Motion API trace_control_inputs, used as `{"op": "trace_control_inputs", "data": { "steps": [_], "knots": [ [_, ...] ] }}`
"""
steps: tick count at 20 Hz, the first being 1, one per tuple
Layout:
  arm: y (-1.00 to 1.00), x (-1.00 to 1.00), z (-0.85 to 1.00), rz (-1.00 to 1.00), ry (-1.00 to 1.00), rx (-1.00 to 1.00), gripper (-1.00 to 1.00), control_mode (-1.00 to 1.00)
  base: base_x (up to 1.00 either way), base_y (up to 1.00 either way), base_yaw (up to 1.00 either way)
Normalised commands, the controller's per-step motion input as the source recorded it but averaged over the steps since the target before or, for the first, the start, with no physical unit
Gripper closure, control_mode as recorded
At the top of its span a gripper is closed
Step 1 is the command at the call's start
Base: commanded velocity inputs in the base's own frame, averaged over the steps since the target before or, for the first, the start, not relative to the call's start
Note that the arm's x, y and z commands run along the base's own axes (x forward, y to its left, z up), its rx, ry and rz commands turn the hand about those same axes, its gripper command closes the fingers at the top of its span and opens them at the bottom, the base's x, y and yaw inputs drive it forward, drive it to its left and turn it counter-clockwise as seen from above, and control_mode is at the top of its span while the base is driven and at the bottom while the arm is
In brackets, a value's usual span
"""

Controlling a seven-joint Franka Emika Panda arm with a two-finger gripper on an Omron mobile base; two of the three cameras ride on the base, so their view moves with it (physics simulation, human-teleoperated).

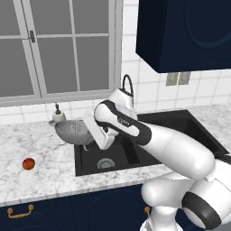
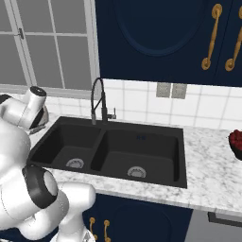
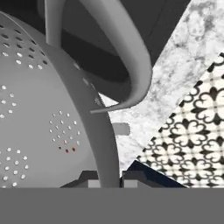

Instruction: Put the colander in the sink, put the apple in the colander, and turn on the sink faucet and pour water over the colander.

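We have the pincer (image 3: 108, 180) clamped on the rim of the perforated silver-grey metal colander (image 1: 74, 131), held just left of the matte black double-basin sink (image 1: 180, 124).

Tilted perforated colander (image 1: 73, 131) hangs over the sink's (image 1: 90, 168) left edge, apparently lifted; apple (image 1: 28, 164) on counter.

Perforated matt grey metal colander (image 1: 74, 131), matte black sink (image 2: 118, 151) — speckled white marble-look counter (image 1: 27, 144), glossy white wall tiles (image 2: 208, 106)
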Motion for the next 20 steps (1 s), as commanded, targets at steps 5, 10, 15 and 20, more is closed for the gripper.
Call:
{"op": "trace_control_inputs", "data": {
  "steps": [5, 10, 15, 20],
  "knots": [
    [-0.51, 0.0, -0.04, -0.16, 0.08, -0.22, 1.0, -1.0, 0.0, 0.0, 0.0],
    [-0.49, 0.17, -0.02, -0.17, 0.05, -0.32, 1.0, -1.0, 0.0, 0.0, 0.0],
    [-0.46, 0.27, -0.02, -0.15, 0.12, -0.19, 1.0, -1.0, 0.0, 0.0, 0.0],
    [-0.12, 0.03, -0.4, -0.01, 0.13, -0.02, 1.0, -1.0, 0.0, 0.0, 0.0]
  ]
}}
